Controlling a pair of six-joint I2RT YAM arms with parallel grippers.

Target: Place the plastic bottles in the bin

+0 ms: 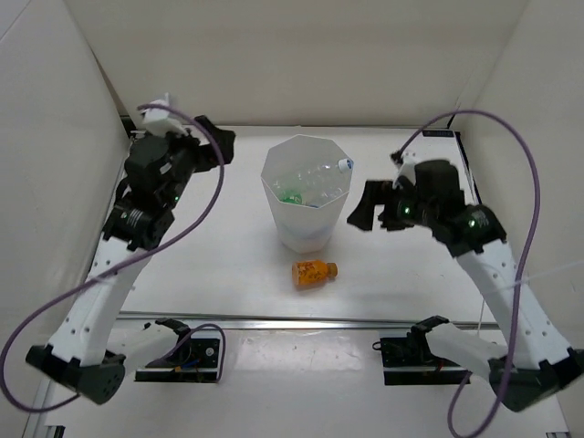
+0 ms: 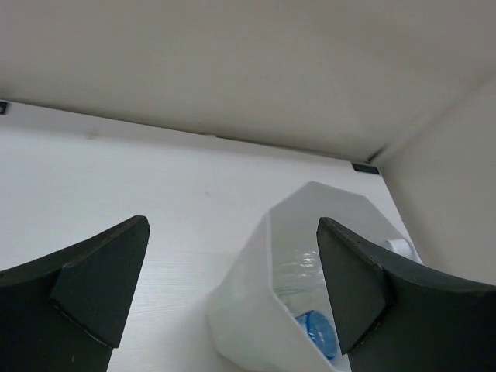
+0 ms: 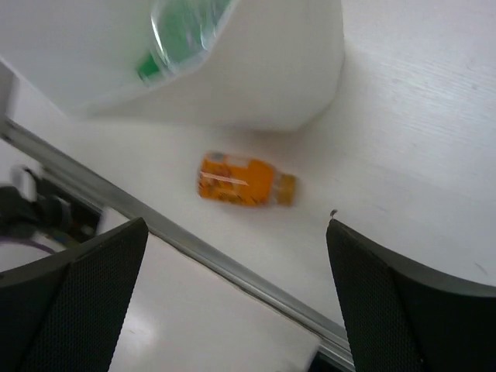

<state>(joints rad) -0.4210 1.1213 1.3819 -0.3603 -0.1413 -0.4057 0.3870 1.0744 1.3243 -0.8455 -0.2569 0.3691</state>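
Note:
The white faceted bin (image 1: 307, 233) stands mid-table, with clear bottles and a green bottle (image 1: 290, 192) inside; one blue cap (image 1: 345, 165) rests at its right rim. An orange bottle (image 1: 314, 271) lies on its side on the table just in front of the bin. My right gripper (image 1: 359, 213) is open and empty, raised right of the bin; its view shows the orange bottle (image 3: 245, 180) ahead and the bin (image 3: 271, 70). My left gripper (image 1: 217, 143) is open and empty, left of and behind the bin; its view shows the bin (image 2: 256, 302) with a blue cap (image 2: 318, 332).
White walls enclose the table on the left, back and right. A metal rail (image 1: 301, 321) runs along the near edge, with both arm bases in front of it. A purple cable loops from each arm.

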